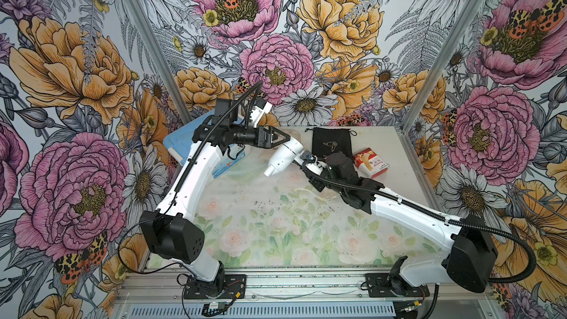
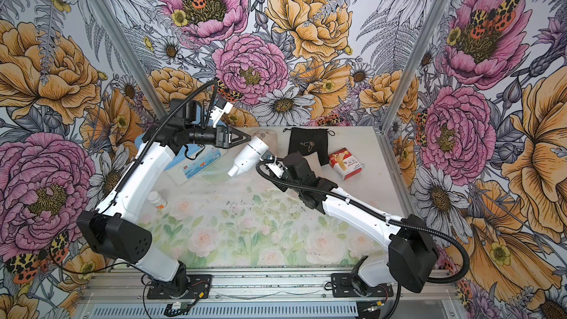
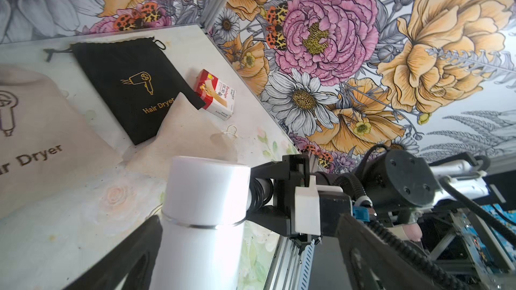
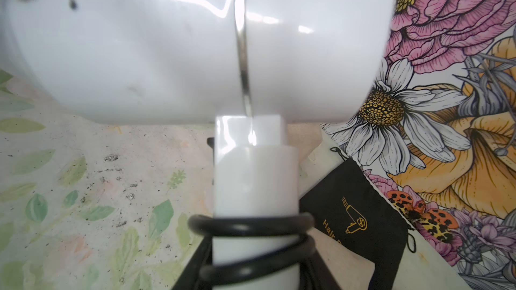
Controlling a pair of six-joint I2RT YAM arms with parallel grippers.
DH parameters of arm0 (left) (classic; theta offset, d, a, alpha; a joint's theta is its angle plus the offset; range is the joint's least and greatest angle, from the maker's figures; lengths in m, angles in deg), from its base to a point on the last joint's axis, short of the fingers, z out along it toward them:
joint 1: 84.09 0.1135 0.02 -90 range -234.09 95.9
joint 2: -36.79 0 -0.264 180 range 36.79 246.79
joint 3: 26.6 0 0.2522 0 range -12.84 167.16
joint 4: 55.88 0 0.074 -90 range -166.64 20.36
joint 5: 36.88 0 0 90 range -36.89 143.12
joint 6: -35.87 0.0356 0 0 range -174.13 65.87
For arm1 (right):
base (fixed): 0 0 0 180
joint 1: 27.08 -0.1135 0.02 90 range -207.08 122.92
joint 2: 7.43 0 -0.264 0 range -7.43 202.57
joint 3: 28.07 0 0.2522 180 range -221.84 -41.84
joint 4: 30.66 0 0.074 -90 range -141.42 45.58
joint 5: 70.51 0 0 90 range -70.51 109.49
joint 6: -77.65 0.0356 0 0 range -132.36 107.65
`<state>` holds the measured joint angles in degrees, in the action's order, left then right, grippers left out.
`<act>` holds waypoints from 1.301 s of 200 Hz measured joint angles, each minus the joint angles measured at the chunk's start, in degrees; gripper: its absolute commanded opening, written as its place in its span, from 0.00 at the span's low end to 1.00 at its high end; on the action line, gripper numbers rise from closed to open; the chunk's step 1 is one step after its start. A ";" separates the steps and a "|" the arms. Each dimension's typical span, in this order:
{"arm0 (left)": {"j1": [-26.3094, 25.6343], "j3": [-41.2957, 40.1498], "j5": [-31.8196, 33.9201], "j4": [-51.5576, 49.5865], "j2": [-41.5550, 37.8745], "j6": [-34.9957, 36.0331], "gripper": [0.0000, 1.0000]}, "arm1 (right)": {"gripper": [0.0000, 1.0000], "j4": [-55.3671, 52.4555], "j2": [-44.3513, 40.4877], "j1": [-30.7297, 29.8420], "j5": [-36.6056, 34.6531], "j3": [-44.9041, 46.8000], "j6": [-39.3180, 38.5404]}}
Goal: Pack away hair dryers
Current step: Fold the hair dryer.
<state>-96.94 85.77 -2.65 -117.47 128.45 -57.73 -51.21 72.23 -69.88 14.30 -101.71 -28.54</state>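
Right wrist view: the right claw [image 4: 254,263] grips the white hair dryer [image 4: 167,46] by its cord-wound handle. It holds the dryer above the table [image 1: 276,225], at upper centre of both top views. The left claw [image 1: 287,138] stands wide around the barrel's rear end, apparently not touching. If you close off-centre on the smooth barrel, expect the dryer to swivel; the cord coils may slip. A beige pouch [image 3: 50,135] lies flat beyond. The black pouch [image 1: 331,144] and bandage box [image 1: 370,161] crowd the right.
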 measured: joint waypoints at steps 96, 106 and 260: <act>-4.52 4.07 1.55 -7.74 5.73 9.90 0.81 | 0.17 0.15 -0.11 0.59 3.96 -4.39 -4.92; -4.39 4.44 1.75 -8.09 6.38 9.60 0.71 | 0.17 -0.07 -0.11 0.63 3.93 -4.42 -5.29; -7.80 5.55 12.74 4.70 7.54 -3.08 0.28 | 0.13 2.25 4.44 2.78 -1.92 -8.33 12.44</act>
<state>-104.74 91.32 10.09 -112.77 135.99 -60.81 -48.96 76.66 -67.11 12.38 -110.04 -16.10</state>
